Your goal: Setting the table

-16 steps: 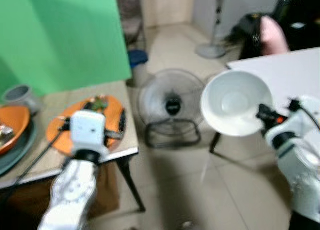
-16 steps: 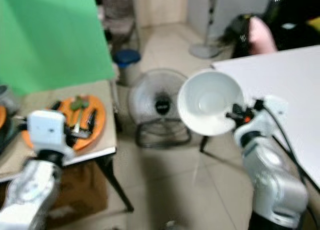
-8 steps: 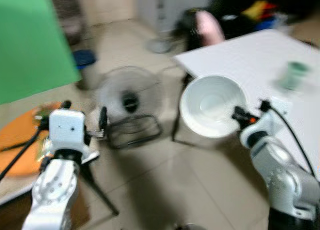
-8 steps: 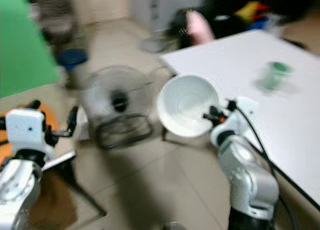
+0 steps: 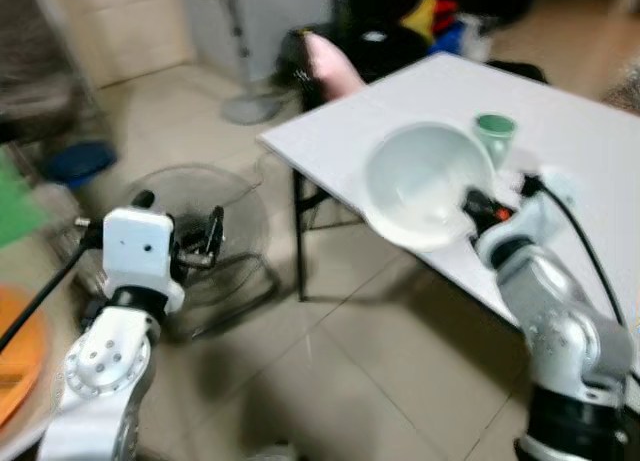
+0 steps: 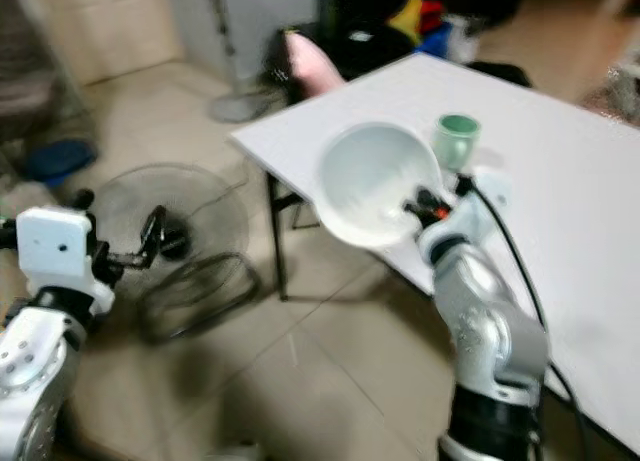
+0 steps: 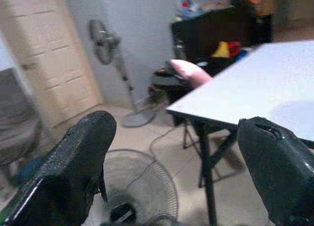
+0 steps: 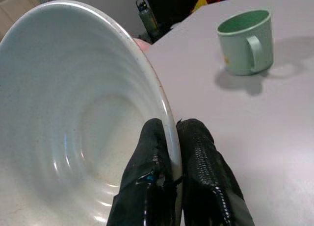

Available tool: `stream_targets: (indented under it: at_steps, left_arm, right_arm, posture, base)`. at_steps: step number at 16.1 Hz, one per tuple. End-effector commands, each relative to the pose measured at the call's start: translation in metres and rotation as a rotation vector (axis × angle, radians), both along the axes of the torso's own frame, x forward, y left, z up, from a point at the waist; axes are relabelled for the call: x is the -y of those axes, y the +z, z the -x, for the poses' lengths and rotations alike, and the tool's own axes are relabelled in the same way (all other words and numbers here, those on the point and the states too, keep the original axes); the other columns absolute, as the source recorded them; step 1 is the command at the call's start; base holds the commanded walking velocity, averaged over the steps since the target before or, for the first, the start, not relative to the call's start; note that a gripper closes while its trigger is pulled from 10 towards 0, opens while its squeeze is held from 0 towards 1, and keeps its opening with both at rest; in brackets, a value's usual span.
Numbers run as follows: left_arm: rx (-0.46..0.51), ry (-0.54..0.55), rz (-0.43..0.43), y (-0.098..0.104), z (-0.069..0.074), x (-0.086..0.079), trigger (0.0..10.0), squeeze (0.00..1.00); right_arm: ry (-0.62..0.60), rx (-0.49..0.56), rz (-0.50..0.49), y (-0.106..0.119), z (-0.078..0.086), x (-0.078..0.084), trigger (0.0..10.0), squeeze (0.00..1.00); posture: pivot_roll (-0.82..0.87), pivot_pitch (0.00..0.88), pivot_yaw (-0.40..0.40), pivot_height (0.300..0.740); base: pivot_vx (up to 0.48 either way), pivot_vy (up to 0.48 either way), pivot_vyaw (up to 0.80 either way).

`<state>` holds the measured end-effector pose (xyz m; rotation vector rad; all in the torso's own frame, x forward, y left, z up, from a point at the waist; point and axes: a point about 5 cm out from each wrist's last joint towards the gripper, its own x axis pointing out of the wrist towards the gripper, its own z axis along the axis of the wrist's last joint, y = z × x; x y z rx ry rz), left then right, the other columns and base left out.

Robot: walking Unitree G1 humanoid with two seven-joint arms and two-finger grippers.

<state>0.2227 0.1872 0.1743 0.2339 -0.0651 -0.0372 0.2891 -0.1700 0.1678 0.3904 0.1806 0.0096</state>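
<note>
Right now your right gripper (image 8: 169, 152) pinches the rim of the white bowl (image 5: 425, 186), one black finger inside the rim and one outside. You hold the bowl tipped up on its side, so its hollow faces the camera. It hangs over the near edge of the white table (image 5: 590, 131). You cannot tell from the eye views whether the bowl touches the table, because the bowl hides the edge under it.

Just past the bowl, a green mug (image 8: 245, 41) stands upright on the table with its handle (image 8: 255, 52) facing your gripper. In the left eye view the bowl hides the lower part of the mug. The far right side of the table is cut off by the edge of the picture.

Your left gripper (image 7: 171, 177) is held out over the floor, well apart from the table, with its two fingers (image 7: 73, 172) spread wide and nothing between them. Under it a round fan (image 5: 195, 231) lies on the tiled floor (image 5: 330, 381). The eye views are blurry, so the dark pile of things behind the table is hard to make out. A standing fan (image 7: 105, 39) shows near the wall.
</note>
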Motion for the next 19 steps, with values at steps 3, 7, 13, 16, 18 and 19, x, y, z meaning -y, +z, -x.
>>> stream_targets:
  at_steps: [3,7,13,16,18,19]
  left_arm:
    - [-0.024,-0.085,0.018,-0.001,-0.001,0.007,10.0,0.00]
    - [-0.040,-0.131,0.018,-0.002,-0.001,0.008,10.0,0.00]
    - [-0.052,-0.150,0.028,-0.004,0.000,0.007,10.0,0.00]
    - [-0.059,-0.141,0.029,-0.005,0.003,0.006,10.0,0.00]
    - [-0.066,-0.137,0.034,-0.006,0.005,0.005,10.0,0.00]
    - [-0.072,-0.137,0.044,-0.006,0.005,0.005,10.0,0.00]
  right_arm:
    - [-0.019,0.025,-0.020,0.008,-0.004,0.004,10.0,0.00]
    - [-0.006,0.028,-0.026,0.014,-0.006,0.003,10.0,0.00]
    - [0.099,-0.031,-0.046,0.016,-0.022,0.000,10.0,0.00]
    - [0.156,-0.051,-0.030,0.016,-0.035,-0.005,10.0,0.00]
    - [0.161,-0.098,0.026,0.012,-0.045,-0.010,10.0,0.00]
    - [0.135,-0.113,0.017,0.011,-0.049,-0.010,10.0,0.00]
  posture:
    - [-0.07,0.000,0.028,0.740]
    - [-0.07,0.000,0.031,0.740]
    - [-0.07,0.000,0.029,0.740]
    - [-0.06,0.000,0.023,0.740]
    - [-0.05,0.000,0.016,0.740]
    - [-0.05,0.000,0.014,0.740]
  base:
    - [0.324,0.000,-0.75]
    - [0.322,0.000,-0.75]
    - [0.304,0.000,-0.11]
    - [0.280,0.000,0.00]
    - [0.133,0.000,0.00]
    - [0.000,0.000,0.00]
